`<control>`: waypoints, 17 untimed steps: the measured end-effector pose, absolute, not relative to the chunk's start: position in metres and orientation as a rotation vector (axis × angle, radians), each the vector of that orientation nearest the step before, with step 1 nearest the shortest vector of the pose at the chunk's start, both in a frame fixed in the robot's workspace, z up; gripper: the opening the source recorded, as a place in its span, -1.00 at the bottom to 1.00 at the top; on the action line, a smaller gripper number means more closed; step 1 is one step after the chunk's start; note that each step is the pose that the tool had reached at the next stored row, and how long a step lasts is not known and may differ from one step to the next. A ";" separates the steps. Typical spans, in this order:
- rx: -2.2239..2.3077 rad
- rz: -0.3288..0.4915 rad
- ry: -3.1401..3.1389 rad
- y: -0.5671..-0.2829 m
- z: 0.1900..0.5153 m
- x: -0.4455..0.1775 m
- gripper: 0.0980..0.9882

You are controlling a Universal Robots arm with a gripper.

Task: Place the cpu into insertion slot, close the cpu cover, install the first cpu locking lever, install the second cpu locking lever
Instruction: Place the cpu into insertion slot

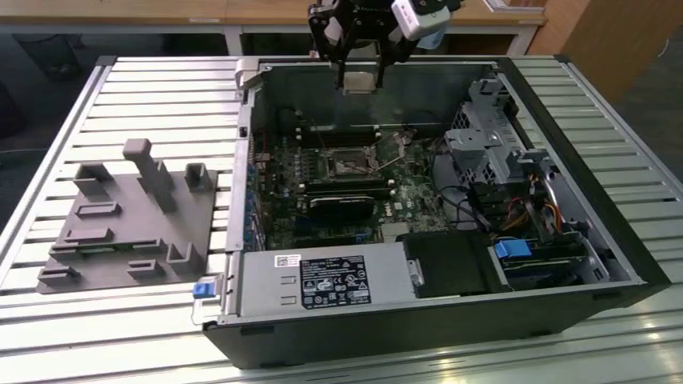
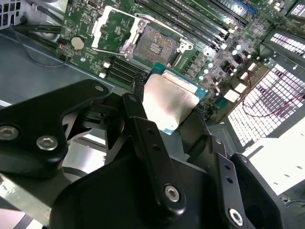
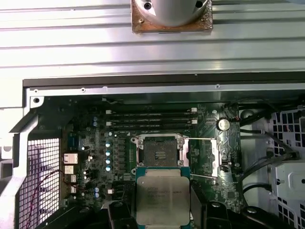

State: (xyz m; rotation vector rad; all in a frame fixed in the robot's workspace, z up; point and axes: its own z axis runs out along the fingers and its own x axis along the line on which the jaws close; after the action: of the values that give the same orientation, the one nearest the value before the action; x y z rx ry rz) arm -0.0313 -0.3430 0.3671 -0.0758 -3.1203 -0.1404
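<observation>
My gripper (image 1: 361, 78) hangs over the inside of the open computer case (image 1: 629, 264), shut on the cpu (image 1: 361, 81), a flat square chip with a silvery top. In both wrist views the cpu (image 2: 169, 102) (image 3: 162, 200) sits between the black fingers (image 2: 138, 114), clear of the board. The insertion slot (image 1: 347, 164) (image 2: 155, 45) (image 3: 159, 152) lies bare on the green board below, its pin grid exposed. The cpu cover (image 2: 112, 26) is swung open beside the slot. Thin locking levers (image 3: 202, 175) stand loose next to it.
A black heatsink block (image 1: 341, 208) and long memory slots (image 1: 344, 186) sit close to the socket. The drive cage (image 1: 501, 144) and cables (image 1: 533, 212) are toward the exterior view's right, the power supply (image 1: 320, 280) at the front. A grey fixture plate (image 1: 128, 216) lies on the slatted table (image 1: 160, 88).
</observation>
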 end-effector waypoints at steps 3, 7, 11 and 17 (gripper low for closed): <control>-0.094 -0.141 -3.120 -0.343 0.367 -0.031 0.00; -0.118 -0.141 -3.120 -0.343 0.367 -0.031 0.00; -0.138 -0.141 -3.120 -0.343 0.367 -0.031 0.00; -0.167 -0.141 -3.119 -0.343 0.367 -0.031 0.00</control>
State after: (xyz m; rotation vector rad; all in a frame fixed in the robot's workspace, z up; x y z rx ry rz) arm -0.0313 -0.3430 0.3671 -0.1669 -3.1194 -0.1412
